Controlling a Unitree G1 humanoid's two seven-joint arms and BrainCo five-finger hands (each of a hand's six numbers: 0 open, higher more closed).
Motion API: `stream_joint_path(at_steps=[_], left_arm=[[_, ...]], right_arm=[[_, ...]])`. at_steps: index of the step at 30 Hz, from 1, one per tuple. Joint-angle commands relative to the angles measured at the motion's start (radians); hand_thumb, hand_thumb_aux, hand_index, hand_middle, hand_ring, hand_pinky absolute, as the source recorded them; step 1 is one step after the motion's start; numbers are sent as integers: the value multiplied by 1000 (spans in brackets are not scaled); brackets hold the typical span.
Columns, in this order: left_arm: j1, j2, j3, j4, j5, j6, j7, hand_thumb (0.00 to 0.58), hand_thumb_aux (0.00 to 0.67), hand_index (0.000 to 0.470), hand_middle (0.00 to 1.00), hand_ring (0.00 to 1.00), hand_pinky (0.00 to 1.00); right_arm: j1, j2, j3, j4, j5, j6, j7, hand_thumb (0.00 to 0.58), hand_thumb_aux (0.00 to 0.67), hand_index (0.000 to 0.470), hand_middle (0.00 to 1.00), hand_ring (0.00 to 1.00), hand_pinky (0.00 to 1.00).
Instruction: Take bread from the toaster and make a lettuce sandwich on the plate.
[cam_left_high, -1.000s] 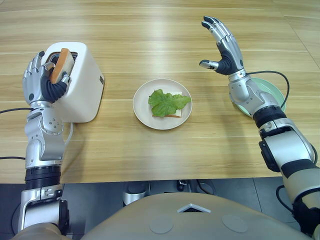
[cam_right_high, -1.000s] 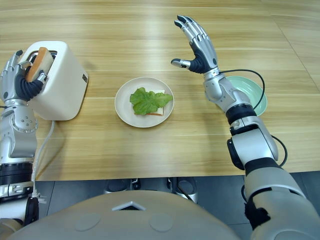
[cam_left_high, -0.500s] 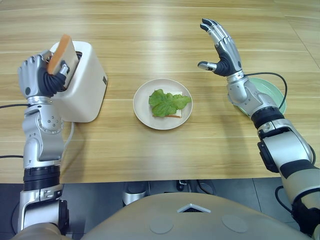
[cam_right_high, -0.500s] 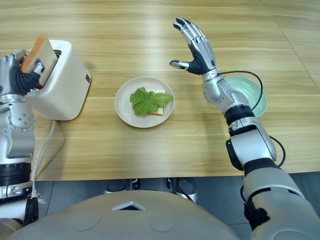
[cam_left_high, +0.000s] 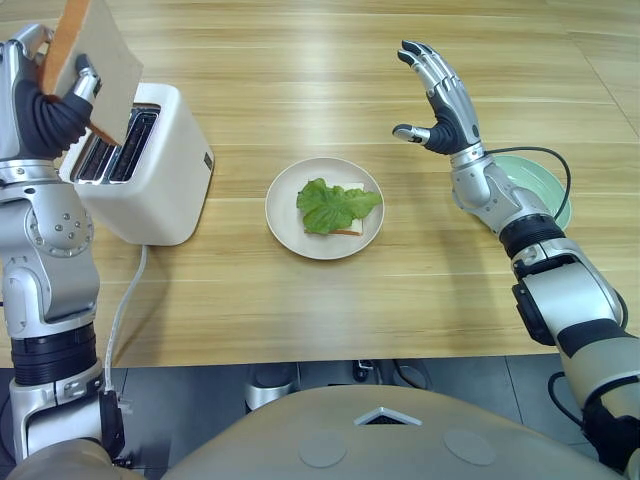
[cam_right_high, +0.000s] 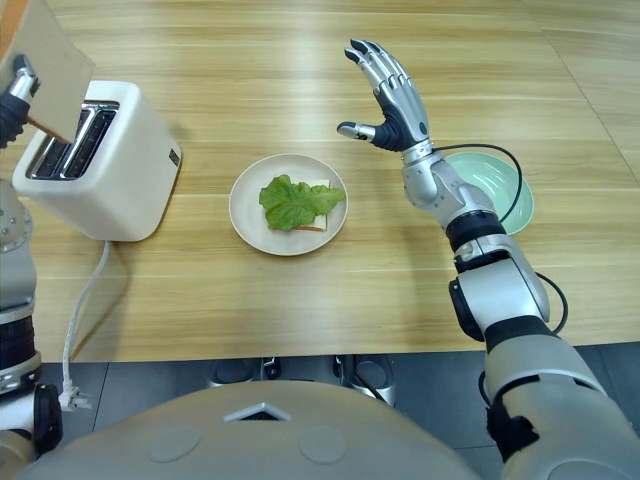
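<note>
Bread slice (cam_left_high: 110, 50) gripped in left robot hand (cam_left_high: 42, 108) above toaster (cam_left_high: 165, 190), right robot hand (cam_left_high: 446, 100) spread

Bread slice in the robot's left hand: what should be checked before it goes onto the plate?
1. Grip: the left hand holds the bread slice: ok.
2. Clearance: the slice is above the toaster, out of its slots: ok.
3. Base: the lettuce lies on the bottom slice on the plate: ok.
4. Other arm: the right hand is open, off to the plate's right: ok.
5. Heat: toaster switched off: cannot tell.
</note>
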Motion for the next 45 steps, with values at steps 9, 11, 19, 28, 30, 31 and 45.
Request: stream_joint_path(at_steps=[9,11,19,28,30,31,45], left_arm=[[-257,-123,-252,217,-540,-190,-466,580,670,460,1000,1000,1000],[-330,-138,-270,362,-622,-202,-576,580,670,460,1000,1000,1000],[-604,-221,-354,953,-679,-211,-863,580,670,460,1000,1000,1000],[-768,-327,-409,1345,-656,-258,-1048,580,670,460,1000,1000,1000],[-790,-337,-413,1396,-645,-262,-1065,580,670,460,1000,1000,1000],[-800,-342,-414,1416,-640,-263,-1075,580,670,460,1000,1000,1000],[-874,-373,-471,1575,-497,-287,-1019,580,670,460,1000,1000,1000]], right_arm=[[29,-18,-35,11,39,-3,5,0,0,0,0,0,0],[35,-25,-44,10,49,-13,11,0,0,0,0,0,0],[62,-45,-61,2,72,-48,43,0,0,0,0,0,0],[107,-47,-51,-42,62,-116,103,0,0,0,0,0,0],[117,-43,-47,-57,63,-142,124,0,0,0,0,0,0],[124,-43,-44,-67,63,-158,137,0,0,0,0,0,0],[207,-48,-5,-175,71,-297,345,0,0,0,0,0,0]])
